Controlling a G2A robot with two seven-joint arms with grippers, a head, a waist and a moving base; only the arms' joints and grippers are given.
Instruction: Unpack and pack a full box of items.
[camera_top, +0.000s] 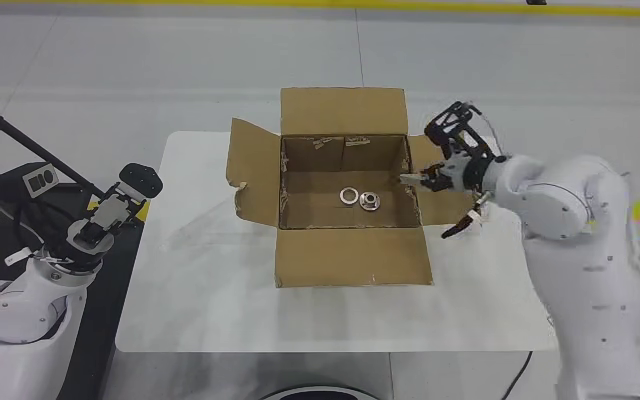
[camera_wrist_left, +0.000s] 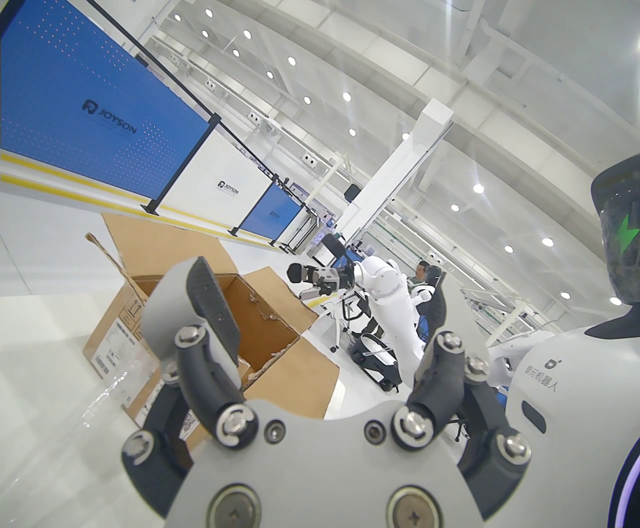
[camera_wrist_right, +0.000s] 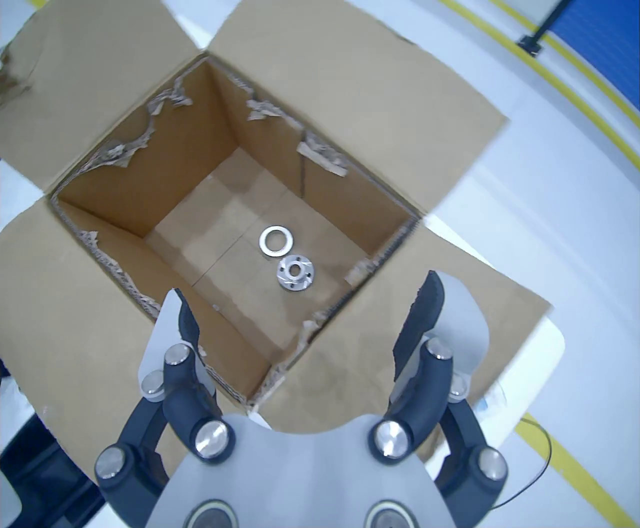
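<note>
An open cardboard box (camera_top: 345, 258) stands in the middle of the white table (camera_top: 200, 300), all its flaps folded outward. On its floor lie a flat metal ring (camera_top: 350, 196) and a metal flange (camera_top: 369, 202) side by side. The right wrist view looks down into the box (camera_wrist_right: 350, 100) at the ring (camera_wrist_right: 276, 241) and the flange (camera_wrist_right: 295, 272). My right gripper (camera_top: 432, 203) hangs open and empty over the box's right flap (camera_wrist_right: 305, 300). My left gripper (camera_top: 135, 185) stays off the table's left edge, open and empty (camera_wrist_left: 325, 300), facing the box (camera_wrist_left: 280, 320) from the side.
A black stand with a small grey device (camera_top: 40, 180) sits left of the table beside my left arm. A cable (camera_top: 525, 370) runs on the floor at the lower right. Bare table lies in front of and left of the box.
</note>
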